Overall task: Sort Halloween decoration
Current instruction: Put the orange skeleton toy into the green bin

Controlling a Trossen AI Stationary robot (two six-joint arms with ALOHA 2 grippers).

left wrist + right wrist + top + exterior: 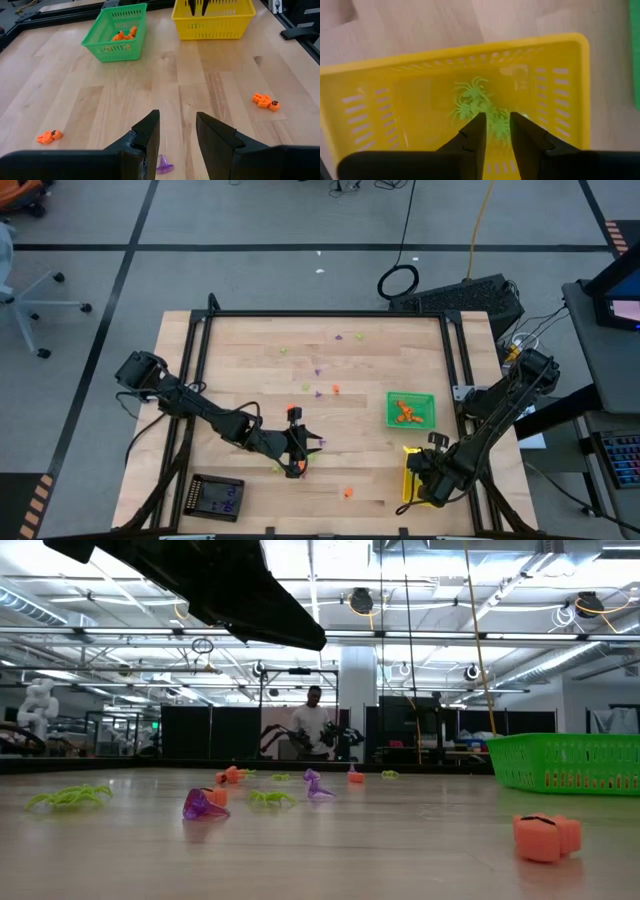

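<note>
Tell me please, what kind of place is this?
Probably a robotics lab in a large industrial hall: the wooden table stands on taped floor, exposed ceiling trusses run overhead, and a person stands at another robot station behind.

Trays: two in all, one green tray (411,409), one yellow tray (410,476).

Loose on the wooden table (250,360), low view: at least four lime green spiders (70,797), at least three purple trinkets (203,805), several orange trinkets (546,836); exact number unclear.

Lime green spiders in the yellow tray: a tangled clump, uncountable.

Grippers: two.
</note>
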